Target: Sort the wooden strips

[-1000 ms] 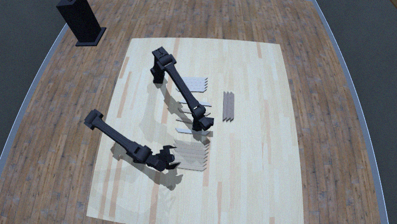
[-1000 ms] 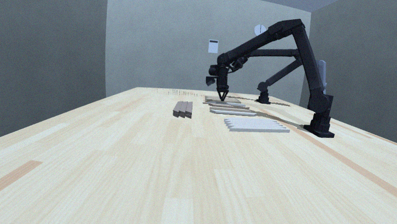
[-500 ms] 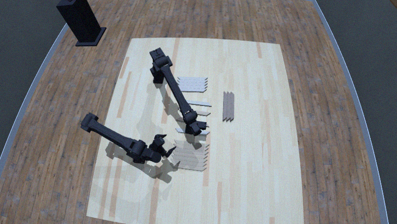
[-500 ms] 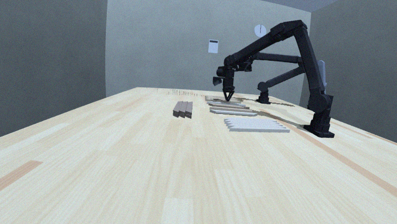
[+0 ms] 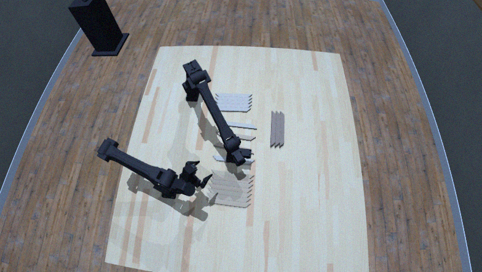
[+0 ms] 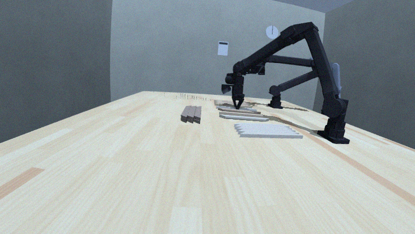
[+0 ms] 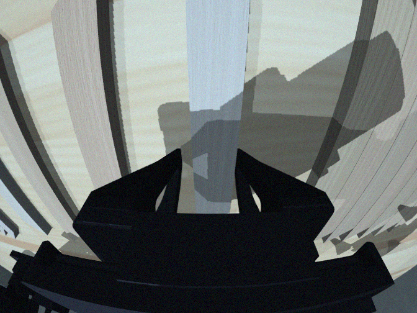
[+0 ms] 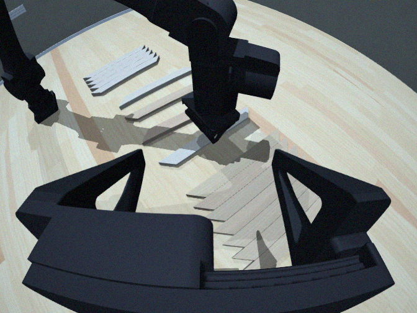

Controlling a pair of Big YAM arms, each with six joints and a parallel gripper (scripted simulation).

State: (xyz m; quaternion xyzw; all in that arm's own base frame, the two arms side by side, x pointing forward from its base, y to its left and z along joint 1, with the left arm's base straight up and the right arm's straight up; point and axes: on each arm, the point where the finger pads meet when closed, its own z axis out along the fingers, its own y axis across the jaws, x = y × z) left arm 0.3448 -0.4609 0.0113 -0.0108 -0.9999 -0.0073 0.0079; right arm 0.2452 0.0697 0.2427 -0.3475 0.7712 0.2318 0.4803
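Observation:
My left gripper (image 6: 237,108) (image 7: 208,156) is open, low over the loose white strip (image 7: 215,60) (image 8: 182,157) nearest the pinkish row (image 5: 231,192) (image 8: 249,205). Its fingers stand either side of that strip, with a narrow gap at one side. Two loose pinkish strips (image 5: 248,137) (image 7: 79,74) and another loose white strip (image 5: 242,125) (image 6: 244,117) (image 8: 151,89) lie between that row and the white row (image 5: 233,103) (image 6: 265,131) (image 8: 124,72). My right gripper (image 5: 205,168) (image 8: 208,156) is wide open and empty, above the table beside the pinkish row.
A stack of darker brown strips (image 5: 277,128) (image 6: 190,113) lies crosswise beyond the ends of the loose strips. The left arm reaches over the loose strips and hides parts of them in the top view. The two arms are close together near the pinkish row.

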